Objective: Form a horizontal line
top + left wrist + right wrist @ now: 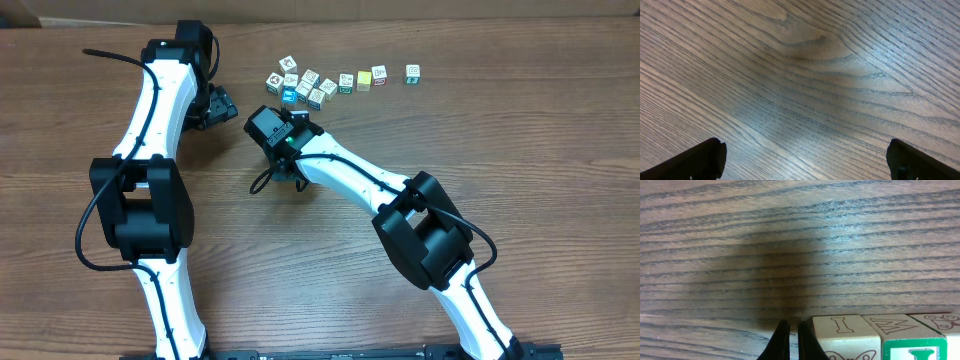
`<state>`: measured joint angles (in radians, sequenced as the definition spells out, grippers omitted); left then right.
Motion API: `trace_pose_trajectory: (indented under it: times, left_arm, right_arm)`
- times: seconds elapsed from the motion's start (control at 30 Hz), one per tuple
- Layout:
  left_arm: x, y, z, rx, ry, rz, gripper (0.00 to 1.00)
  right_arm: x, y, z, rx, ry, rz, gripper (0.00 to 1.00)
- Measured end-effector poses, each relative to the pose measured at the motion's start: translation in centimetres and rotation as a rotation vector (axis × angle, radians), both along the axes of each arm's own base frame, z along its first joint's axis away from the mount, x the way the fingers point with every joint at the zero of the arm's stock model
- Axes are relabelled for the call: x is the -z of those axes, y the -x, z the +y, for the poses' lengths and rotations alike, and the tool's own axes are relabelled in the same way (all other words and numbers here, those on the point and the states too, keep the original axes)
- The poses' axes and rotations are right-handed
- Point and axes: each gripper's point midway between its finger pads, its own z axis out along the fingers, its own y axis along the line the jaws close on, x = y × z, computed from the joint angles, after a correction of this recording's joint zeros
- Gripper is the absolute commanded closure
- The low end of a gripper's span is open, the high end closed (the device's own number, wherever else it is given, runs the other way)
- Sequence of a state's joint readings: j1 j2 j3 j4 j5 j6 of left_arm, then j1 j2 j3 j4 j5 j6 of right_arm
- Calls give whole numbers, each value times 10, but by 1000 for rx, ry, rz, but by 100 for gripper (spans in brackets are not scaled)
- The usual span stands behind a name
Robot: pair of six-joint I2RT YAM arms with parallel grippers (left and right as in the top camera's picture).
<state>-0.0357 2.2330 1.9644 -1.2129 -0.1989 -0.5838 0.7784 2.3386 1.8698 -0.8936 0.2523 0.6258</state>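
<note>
The line (pixel 364 79) of cubes lies beside the right gripper, a loose cube far right standing slightly apart. The right gripper (pixel 794 341), clenched on nothing, sits at the line's end, just beside a lettered cube (pixel 845 335). The left gripper (pixel 805 162) gapes wide over bare table (pixel 800 75), left of the cluster.

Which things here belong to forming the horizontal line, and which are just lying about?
Belong:
- short row of cubes
- cluster of cubes beyond it
- right gripper, fingers shut, next to the row

Lying about:
- lone cube, apart to the right
- left gripper, fingers open, over the table
</note>
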Motion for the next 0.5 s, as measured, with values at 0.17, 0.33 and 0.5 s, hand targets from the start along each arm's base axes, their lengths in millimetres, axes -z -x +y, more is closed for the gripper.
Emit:
trace_pose_trajectory:
  times: [0.17,0.33,0.5]
  left_arm:
    - [0,0,0,0,0,0,0]
    - [0,0,0,0,0,0,0]
    - [0,0,0,0,0,0,0]
  right_arm:
    - [0,-1,1,-1,-4,-3,96]
    - [-2,-4,8,-7,-37,-12,96]
    - [-9,-5,9,-15,-48,0,96]
